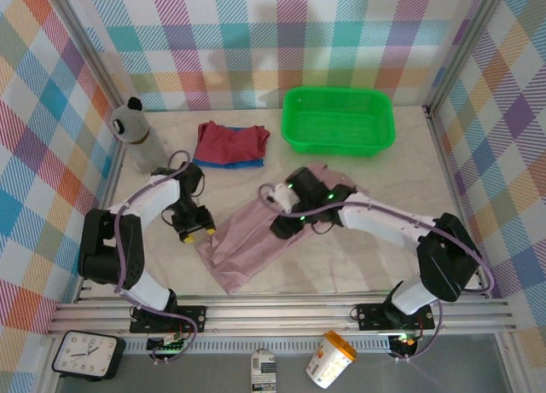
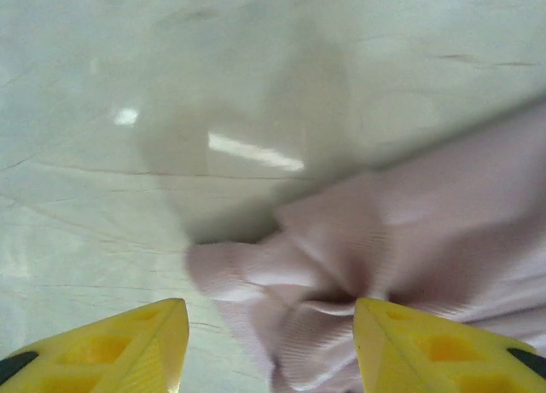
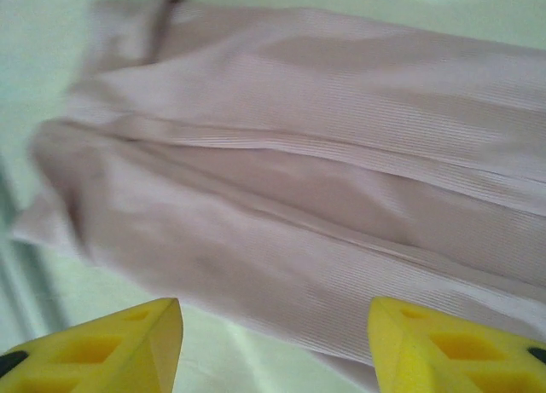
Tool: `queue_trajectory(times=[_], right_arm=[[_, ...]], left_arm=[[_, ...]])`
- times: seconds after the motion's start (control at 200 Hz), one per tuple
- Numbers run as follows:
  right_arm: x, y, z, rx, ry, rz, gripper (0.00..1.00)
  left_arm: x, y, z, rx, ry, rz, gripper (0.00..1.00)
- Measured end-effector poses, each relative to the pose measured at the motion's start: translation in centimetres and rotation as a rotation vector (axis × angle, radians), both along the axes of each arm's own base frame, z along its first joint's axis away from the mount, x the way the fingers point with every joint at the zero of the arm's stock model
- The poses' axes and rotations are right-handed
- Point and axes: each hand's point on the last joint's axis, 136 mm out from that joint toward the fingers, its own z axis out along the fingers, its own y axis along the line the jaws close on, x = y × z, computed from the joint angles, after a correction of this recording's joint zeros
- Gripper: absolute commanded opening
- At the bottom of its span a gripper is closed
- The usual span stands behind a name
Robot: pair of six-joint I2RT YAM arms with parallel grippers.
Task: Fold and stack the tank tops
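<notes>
My left end effector (image 1: 194, 232) hovers low over the bench (image 1: 409, 176) at centre left of the top view, at the lower-left edge of the pink tank top (image 1: 256, 244). In the left wrist view that end effector (image 2: 271, 359) has its yellow fingers (image 2: 111, 355) standing wide apart. A bunched corner of the pink tank top (image 2: 341, 274) lies on the bench (image 2: 128, 197) between them, and neither pad presses on it.

My right end effector (image 1: 284, 225) sits over the middle of the same garment in the top view. In the right wrist view it (image 3: 275, 350) is also spread wide and grips nothing. The pink tank top (image 3: 299, 154) stretches across the upper part of that frame in long lengthwise folds, blurred.

From above, the pink tank top lies as a long diagonal band, running from centre frame down toward the lower left. The red tank top (image 1: 232, 140) sits folded on the blue tank top (image 1: 239, 164) at upper centre left, well apart from the pink one. The green basket (image 1: 339, 91) stands at upper right.
</notes>
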Motion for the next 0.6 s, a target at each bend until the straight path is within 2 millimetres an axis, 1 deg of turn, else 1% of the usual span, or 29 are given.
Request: queue_trajectory(times=[0.055, 0.14, 0.24, 0.305, 0.335, 0.355, 0.38, 0.48, 0.6], right_arm=[[-2.0, 2.0, -0.4, 0.006, 0.01, 0.064, 0.62], [-4.9, 4.5, -1.6, -0.004, 0.03, 0.152, 0.63], [-8.2, 6.1, -3.4, -0.043, 0.034, 0.255, 0.63], [-9.8, 7.1, -4.5, -0.069, 0.02, 0.324, 0.64], [-10.3, 7.5, -4.9, -0.079, 0.012, 0.348, 0.65], [-10.6, 7.9, -5.2, -0.085, 0.005, 0.366, 0.69], [-11.1, 8.4, -5.5, -0.09, -0.001, 0.39, 0.72], [-12.1, 10.6, -6.2, -0.097, -0.046, 0.468, 0.72], [-12.3, 12.9, -7.1, -0.103, -0.097, 0.518, 0.71]], left_arm=[[-0.9, 0.6, -0.9, -0.012, 0.03, 0.026, 0.54], [-1.8, 0.1, -1.6, -0.056, 0.058, 0.032, 0.54], [-1.9, -0.5, -2.3, -0.096, 0.063, 0.033, 0.54], [-1.8, -0.8, -2.7, -0.109, 0.067, 0.031, 0.54], [-1.7, -0.8, -2.9, -0.113, 0.067, 0.031, 0.54], [-1.7, -0.9, -2.9, -0.114, 0.066, 0.031, 0.54], [-1.6, -0.9, -2.9, -0.115, 0.062, 0.029, 0.54], [-1.0, -0.9, -2.7, -0.114, 0.045, 0.021, 0.54], [0.3, -0.9, -2.0, -0.119, 0.005, 0.013, 0.54]])
